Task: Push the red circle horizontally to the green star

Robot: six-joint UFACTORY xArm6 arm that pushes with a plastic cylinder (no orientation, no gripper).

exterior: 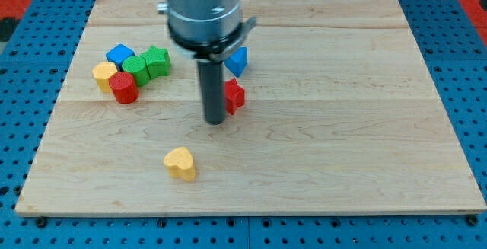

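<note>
The red circle (122, 87) is a short red cylinder in the cluster at the view's left. It touches a yellow block (104, 74) on its left. Just above and right of it sit two green blocks: one (137, 69) next to it and one (157, 61) further right; I cannot tell which is the star. A blue block (119, 53) sits at the cluster's top. My tip (214, 121) rests on the board near the middle, well right of the red circle, touching or nearly touching a second red block (234, 95) on its right.
A blue block (237, 60) lies behind the rod, partly hidden by it. A yellow heart (180, 163) lies toward the view's bottom, below and left of my tip. The wooden board (365, 150) sits on a blue pegboard surface.
</note>
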